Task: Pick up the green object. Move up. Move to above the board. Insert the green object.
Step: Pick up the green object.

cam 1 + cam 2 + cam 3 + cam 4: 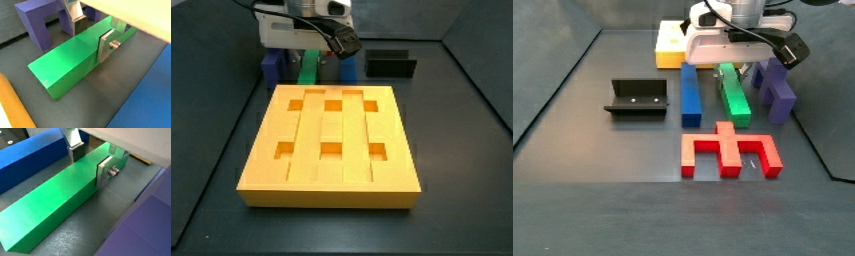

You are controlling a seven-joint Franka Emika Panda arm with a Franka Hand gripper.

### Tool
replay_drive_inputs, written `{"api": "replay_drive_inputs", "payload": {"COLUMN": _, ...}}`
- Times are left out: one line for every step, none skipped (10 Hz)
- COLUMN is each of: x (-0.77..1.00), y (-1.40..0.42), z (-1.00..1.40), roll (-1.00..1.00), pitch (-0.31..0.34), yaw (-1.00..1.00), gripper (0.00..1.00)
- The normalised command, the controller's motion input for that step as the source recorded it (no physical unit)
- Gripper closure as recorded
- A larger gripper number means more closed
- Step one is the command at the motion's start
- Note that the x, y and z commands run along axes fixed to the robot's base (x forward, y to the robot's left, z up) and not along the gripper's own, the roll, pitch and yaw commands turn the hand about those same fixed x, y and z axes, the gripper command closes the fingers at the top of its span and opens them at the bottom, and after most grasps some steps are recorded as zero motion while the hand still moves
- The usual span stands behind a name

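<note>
The green object (734, 94) is recorded lying flat on the floor, between a blue bar (691, 96) and a purple piece (776, 88), behind a red piece (728, 152). The gripper (89, 162) is placed over its far end, the silver fingers (105, 171) straddling its sides, apparently touching; a firm clamp cannot be told. The board (331, 149) is seen close to the green object (306, 66). The fixture (637, 97) stands beside the blue bar.

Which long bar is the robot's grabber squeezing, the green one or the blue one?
The green object. The gripper has its jaws on either side of it; the blue bar lies untouched beside it.
</note>
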Motion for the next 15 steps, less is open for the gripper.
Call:
{"api": "replay_drive_inputs", "payload": {"x": 0.00, "y": 0.00, "z": 0.00, "roll": 0.00, "pitch": 0.000, "yaw": 0.00, "gripper": 1.00}}
{"api": "replay_drive_inputs", "payload": {"x": 0.00, "y": 0.00, "z": 0.00, "roll": 0.00, "pitch": 0.000, "yaw": 0.00, "gripper": 1.00}}
{"api": "replay_drive_inputs", "payload": {"x": 0.00, "y": 0.00, "z": 0.00, "roll": 0.00, "pitch": 0.000, "yaw": 0.00, "gripper": 1.00}}
{"api": "replay_drive_inputs", "payload": {"x": 0.00, "y": 0.00, "z": 0.00, "roll": 0.00, "pitch": 0.000, "yaw": 0.00, "gripper": 1.00}}
{"api": "replay_drive_inputs", "payload": {"x": 0.00, "y": 0.00, "z": 0.00, "roll": 0.00, "pitch": 0.000, "yaw": 0.00, "gripper": 1.00}}
{"api": "replay_drive_inputs", "payload": {"x": 0.00, "y": 0.00, "z": 0.00, "roll": 0.00, "pitch": 0.000, "yaw": 0.00, "gripper": 1.00}}
{"api": "replay_drive_inputs", "payload": {"x": 0.00, "y": 0.00, "z": 0.00, "roll": 0.00, "pitch": 0.000, "yaw": 0.00, "gripper": 1.00}}
{"api": "replay_drive_inputs", "payload": {"x": 0.00, "y": 0.00, "z": 0.00, "roll": 0.00, "pitch": 0.000, "yaw": 0.00, "gripper": 1.00}}
{"api": "replay_drive_inputs", "payload": {"x": 0.00, "y": 0.00, "z": 0.00, "roll": 0.00, "pitch": 0.000, "yaw": 0.00, "gripper": 1.00}}
{"api": "replay_drive_inputs", "payload": {"x": 0.00, "y": 0.00, "z": 0.00, "roll": 0.00, "pitch": 0.000, "yaw": 0.00, "gripper": 1.00}}
{"api": "replay_drive_inputs", "payload": {"x": 0.00, "y": 0.00, "z": 0.00, "roll": 0.00, "pitch": 0.000, "yaw": 0.00, "gripper": 1.00}}
{"api": "replay_drive_inputs", "payload": {"x": 0.00, "y": 0.00, "z": 0.00, "roll": 0.00, "pitch": 0.000, "yaw": 0.00, "gripper": 1.00}}
{"api": "replay_drive_inputs", "payload": {"x": 0.00, "y": 0.00, "z": 0.00, "roll": 0.00, "pitch": 0.000, "yaw": 0.00, "gripper": 1.00}}
{"api": "replay_drive_inputs", "payload": {"x": 0.00, "y": 0.00, "z": 0.00, "roll": 0.00, "pitch": 0.000, "yaw": 0.00, "gripper": 1.00}}
{"api": "replay_drive_inputs", "payload": {"x": 0.00, "y": 0.00, "z": 0.00, "roll": 0.00, "pitch": 0.000, "yaw": 0.00, "gripper": 1.00}}
